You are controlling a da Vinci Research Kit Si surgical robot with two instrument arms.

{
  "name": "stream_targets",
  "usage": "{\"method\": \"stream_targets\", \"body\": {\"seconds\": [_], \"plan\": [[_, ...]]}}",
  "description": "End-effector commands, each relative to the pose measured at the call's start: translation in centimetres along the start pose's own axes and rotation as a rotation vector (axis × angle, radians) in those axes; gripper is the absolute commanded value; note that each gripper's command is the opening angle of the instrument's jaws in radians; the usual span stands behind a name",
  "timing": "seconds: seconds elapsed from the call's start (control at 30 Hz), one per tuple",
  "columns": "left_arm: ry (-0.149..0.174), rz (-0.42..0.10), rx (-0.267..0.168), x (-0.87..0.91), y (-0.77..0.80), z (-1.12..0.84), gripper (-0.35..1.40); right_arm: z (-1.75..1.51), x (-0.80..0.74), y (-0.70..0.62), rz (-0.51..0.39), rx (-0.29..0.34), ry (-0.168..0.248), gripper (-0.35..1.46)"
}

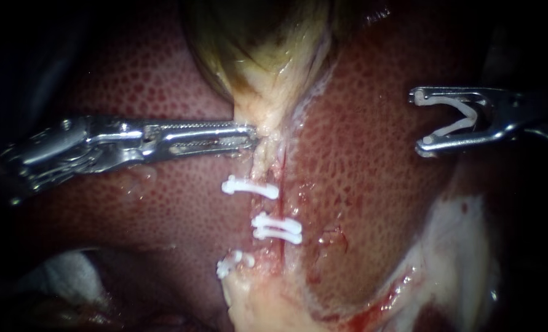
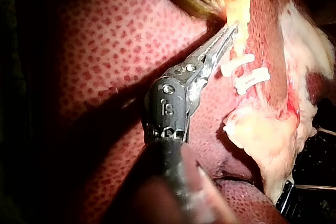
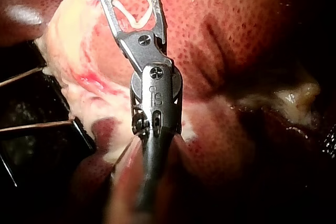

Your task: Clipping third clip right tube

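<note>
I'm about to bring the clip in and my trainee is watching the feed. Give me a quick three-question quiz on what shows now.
1. True or false: the white clip carried in my right instrument already sits around the tube.
2. My left instrument grips: A) the pale tissue just below the gallbladder; B) a clip already on the tube; C) the other instrument.
3. Fill in: the spotted red organ on both sides of the tube is the ____.

Key: 1 false, it is well clear of the tube; 2 A; 3 liver.
</note>
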Motion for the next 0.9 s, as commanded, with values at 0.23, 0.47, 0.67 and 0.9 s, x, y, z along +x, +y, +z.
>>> {"method": "stream_targets", "body": {"seconds": [0.23, 0.47, 0.67, 0.9], "plan": [[-0.003, -0.004, -0.003, 0.1, -0.05, -0.22, -0.35, 0.02, -0.01, -0.01, -0.001, 0.0, 0.0, 0.5], [0.03, -0.035, 0.033, 0.49, -0.16, -0.82, -0.35, 0.02, -0.01, -0.01, -0.001, -0.001, 0.0, 0.5], [0.065, -0.035, 0.054, 0.7, -0.15, -1.28, -0.35, 0.03, -0.01, -0.01, -0.001, -0.001, 0.0, 0.5], [0.081, -0.028, 0.063, 0.79, -0.14, -1.46, -0.35, 0.07, -0.02, -0.02, -0.002, -0.004, 0.0, 0.5]]}}
